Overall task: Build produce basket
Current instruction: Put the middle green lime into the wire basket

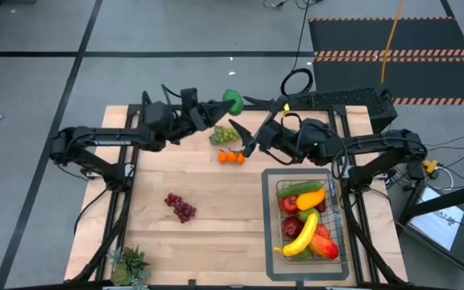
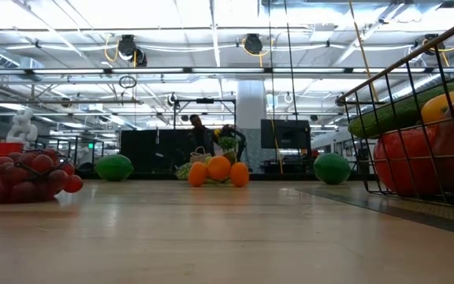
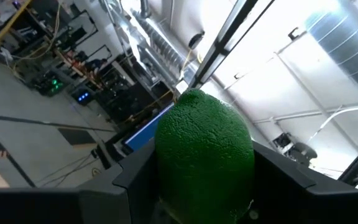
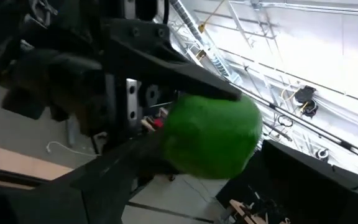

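High view: left tool [image 1: 230, 102] clamps a green lime [image 1: 234, 101]; right tool [image 1: 252, 145], fingers apart, sits just beside it, the basket [image 1: 333, 211] in front of that arm.

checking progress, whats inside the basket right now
The basket holds a cucumber, a banana, a mango and red fruits, one beside the mango. Whatever lies beneath them is covered.

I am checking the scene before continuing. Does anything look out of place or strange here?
Nothing looks spilled or damaged. One thing stands out: the left gripper holds a round green lime in the air at the table's far edge, with the right gripper nearby, away from the dark wire-mesh basket.
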